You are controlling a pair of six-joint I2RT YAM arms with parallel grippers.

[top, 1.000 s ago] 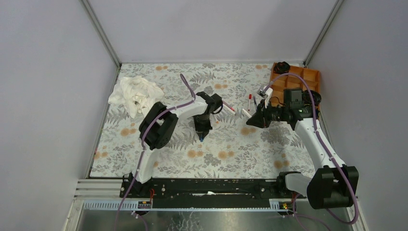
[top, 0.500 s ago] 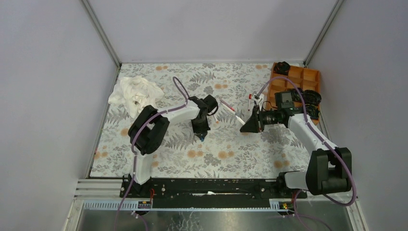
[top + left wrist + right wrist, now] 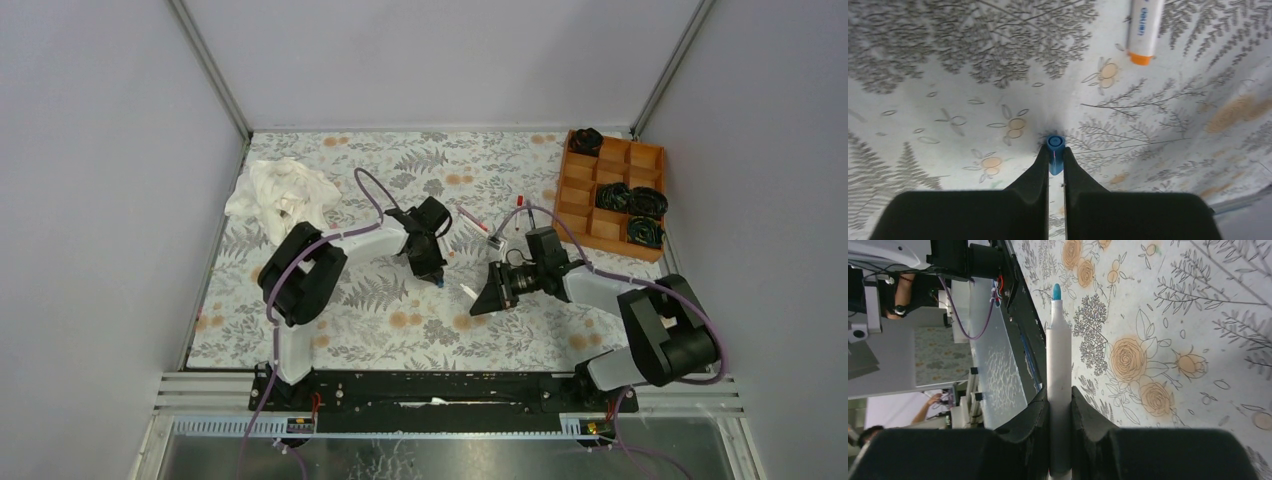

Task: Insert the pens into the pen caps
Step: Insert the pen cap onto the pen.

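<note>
A small blue pen cap (image 3: 1055, 145) is pinched between my left gripper's (image 3: 1055, 156) black fingers, just above the floral mat; in the top view the cap (image 3: 439, 283) shows at that gripper's (image 3: 435, 275) tip, mid-table. My right gripper (image 3: 1059, 400) is shut on a white-barrelled pen (image 3: 1058, 355) whose blue tip points away from the fingers. In the top view this pen (image 3: 467, 290) sticks out left of the right gripper (image 3: 483, 298), a short gap right of the cap. Another white pen with an orange end (image 3: 1143, 30) lies on the mat beyond the left gripper.
A few more pens (image 3: 476, 222) (image 3: 520, 207) lie on the mat behind the grippers. An orange compartment tray (image 3: 575, 190) with black coiled items stands at the back right. A crumpled white cloth (image 3: 280, 192) lies at the back left.
The right arm has swung left and nearer with the pen, lowering toward the mat. The left gripper has shifted slightly right with the blue cap.
</note>
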